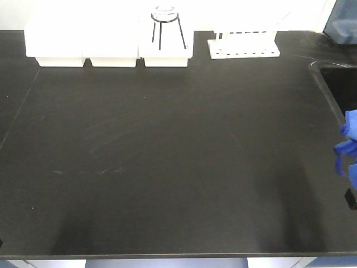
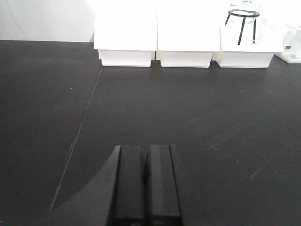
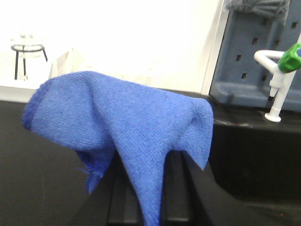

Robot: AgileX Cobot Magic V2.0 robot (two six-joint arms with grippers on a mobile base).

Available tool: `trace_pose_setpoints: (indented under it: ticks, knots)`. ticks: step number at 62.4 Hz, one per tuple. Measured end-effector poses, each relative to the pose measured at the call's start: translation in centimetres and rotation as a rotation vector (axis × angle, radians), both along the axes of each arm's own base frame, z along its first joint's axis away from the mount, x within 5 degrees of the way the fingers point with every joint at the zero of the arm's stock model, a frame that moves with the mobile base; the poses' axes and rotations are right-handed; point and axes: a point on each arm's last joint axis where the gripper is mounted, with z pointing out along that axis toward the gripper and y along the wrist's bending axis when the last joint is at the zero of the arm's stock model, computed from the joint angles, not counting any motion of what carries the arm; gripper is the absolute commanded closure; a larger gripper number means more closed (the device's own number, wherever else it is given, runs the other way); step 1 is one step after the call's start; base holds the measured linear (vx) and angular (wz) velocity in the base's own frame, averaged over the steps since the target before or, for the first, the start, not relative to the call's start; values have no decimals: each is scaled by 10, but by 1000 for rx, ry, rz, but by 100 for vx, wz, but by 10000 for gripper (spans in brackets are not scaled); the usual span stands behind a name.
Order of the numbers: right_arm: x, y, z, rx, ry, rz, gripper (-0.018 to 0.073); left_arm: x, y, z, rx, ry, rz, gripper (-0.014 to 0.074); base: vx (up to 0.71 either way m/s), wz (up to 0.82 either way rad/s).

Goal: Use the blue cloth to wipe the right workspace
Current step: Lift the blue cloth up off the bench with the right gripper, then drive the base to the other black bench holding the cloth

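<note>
A blue cloth (image 3: 122, 113) is draped over the right gripper (image 3: 149, 202), whose fingers are pinching one fold of it while the rest hangs loose. In the front view the cloth hangs just in front of the near corner of a sink basin (image 1: 328, 92). The left gripper (image 2: 146, 183), well away from the sink, has its fingers pressed together and holds nothing. The black bench top (image 1: 167, 156) beside the sink looks like the right workspace to be wiped. Likely risks: only a fold is pinched, so dragging the cloth could pull it free, and the loose tail could catch on the white tap (image 3: 277, 94) behind the sink or drop into the basin. Wiping this bench is the job. Three white trays (image 1: 114, 56) stand along the back wall, far from the sink. They are too bright to show their contents, though the tray nearest the sink holds a black tripod (image 1: 167, 30) with a glass vessel (image 1: 164, 11) on it. A white rack (image 1: 242, 49) sits between the trays and the sink, apparently empty. The sink's inside is dark.
</note>
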Motion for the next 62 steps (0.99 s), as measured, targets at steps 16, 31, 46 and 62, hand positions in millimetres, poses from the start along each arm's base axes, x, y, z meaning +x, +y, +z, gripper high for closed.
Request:
trace_pose_setpoints:
  ticks: [16, 31, 46, 62]
  knots:
    - [0, 0, 0, 0, -3, 0, 559, 0, 0, 0, 0, 0, 0, 602, 0, 0]
    - [0, 0, 0, 0, -3, -1, 559, 0, 0, 0, 0, 0, 0, 602, 0, 0]
    - [0, 0, 1, 0, -8, -1, 559, 0, 0, 0, 0, 0, 0, 602, -1, 1]
    - [0, 0, 1, 0, -9, -1, 559, 0, 0, 0, 0, 0, 0, 602, -8, 1]
